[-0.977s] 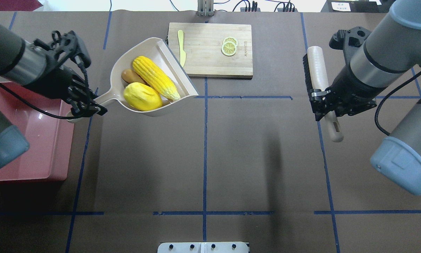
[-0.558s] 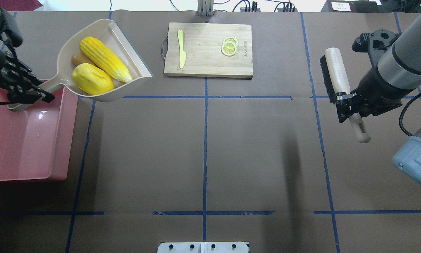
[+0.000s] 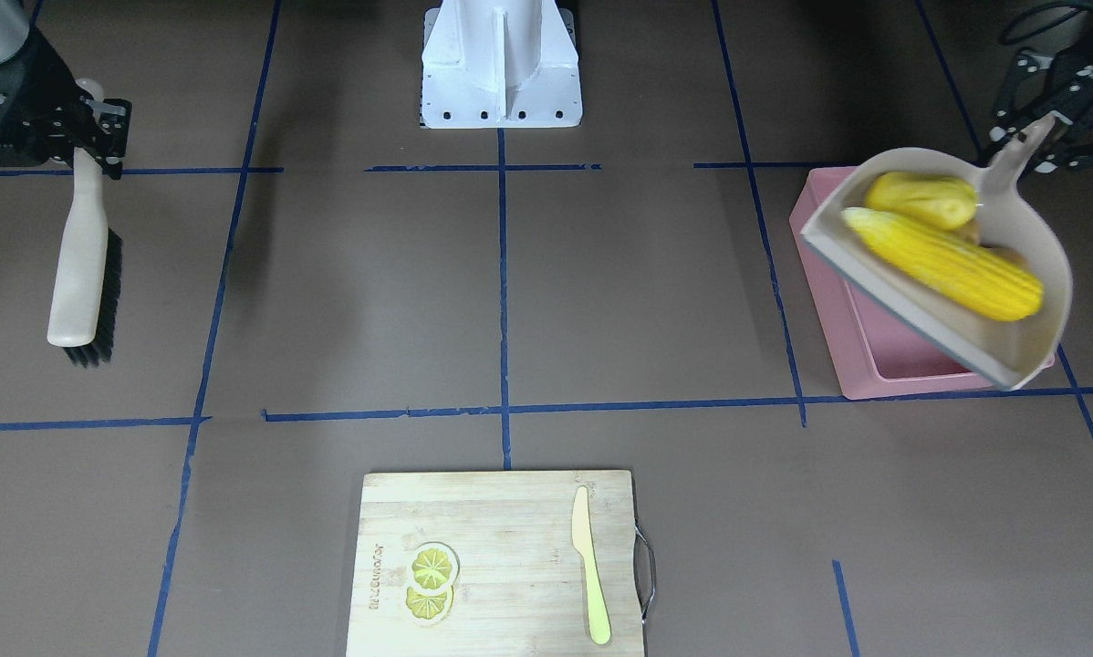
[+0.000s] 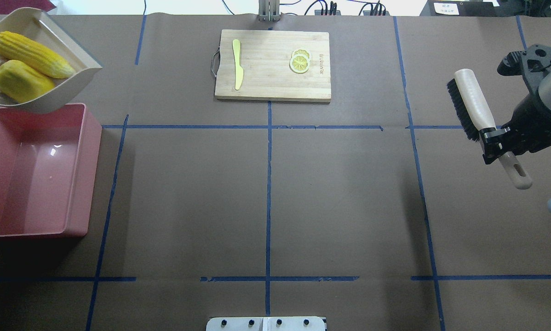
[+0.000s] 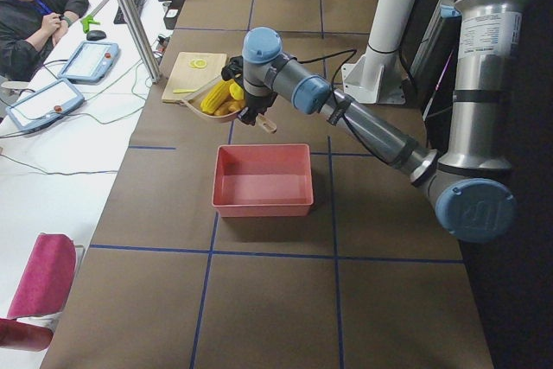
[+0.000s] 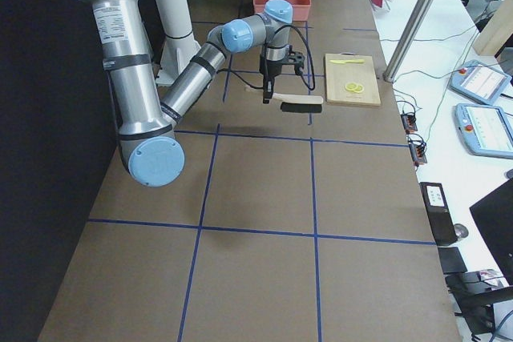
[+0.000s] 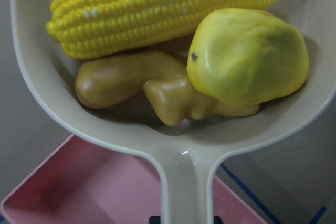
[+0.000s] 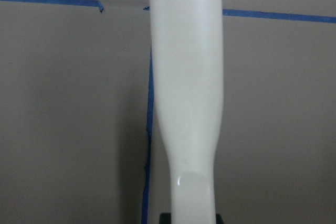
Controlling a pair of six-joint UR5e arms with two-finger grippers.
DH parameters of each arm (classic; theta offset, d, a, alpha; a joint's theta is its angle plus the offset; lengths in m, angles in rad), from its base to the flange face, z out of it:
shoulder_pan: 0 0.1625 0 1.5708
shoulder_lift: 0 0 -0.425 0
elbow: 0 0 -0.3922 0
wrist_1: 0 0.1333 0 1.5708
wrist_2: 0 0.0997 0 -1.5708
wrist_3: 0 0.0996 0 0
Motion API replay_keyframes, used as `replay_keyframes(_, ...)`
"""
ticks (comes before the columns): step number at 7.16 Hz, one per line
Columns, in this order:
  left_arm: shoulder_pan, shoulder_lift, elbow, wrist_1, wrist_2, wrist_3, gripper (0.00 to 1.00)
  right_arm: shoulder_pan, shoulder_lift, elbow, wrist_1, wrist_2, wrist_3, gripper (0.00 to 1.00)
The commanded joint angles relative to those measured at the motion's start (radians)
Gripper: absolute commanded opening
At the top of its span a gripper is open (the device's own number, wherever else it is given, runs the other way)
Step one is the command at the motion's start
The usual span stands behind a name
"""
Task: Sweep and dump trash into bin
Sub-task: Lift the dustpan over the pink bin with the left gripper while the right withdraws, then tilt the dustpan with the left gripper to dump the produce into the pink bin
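My left gripper is shut on the handle of a beige dustpan and holds it in the air over the far end of the pink bin. The dustpan carries the corn cob, the yellow oval lump and the tan ginger root. The bin holds nothing that I can see. My right gripper is shut on the handle of a black-bristled brush and holds it above the table at the far right.
A wooden cutting board lies at the back middle with a pale yellow knife and lemon slices on it. Blue tape lines cross the brown table cover.
My left gripper has carried the loaded dustpan left and back, from beside the cutting board to over the bin's far end. My right gripper has moved right with the brush.
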Motion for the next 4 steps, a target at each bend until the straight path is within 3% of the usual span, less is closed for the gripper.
replay_keyframes(1,-0.104,0.144,0.009,0.006,0.003,0.234,0.02,0.008,-0.045,-0.002,0.005,0.011,-0.031,0.00)
replay_keyframes(3,-0.124,0.195,0.015,0.006,0.019,0.301,0.02,0.008,-0.065,0.004,0.007,0.045,-0.038,0.01)
replay_keyframes(4,-0.124,0.212,0.008,0.004,0.101,0.302,0.03,0.008,-0.070,0.002,0.007,0.046,-0.041,0.01)
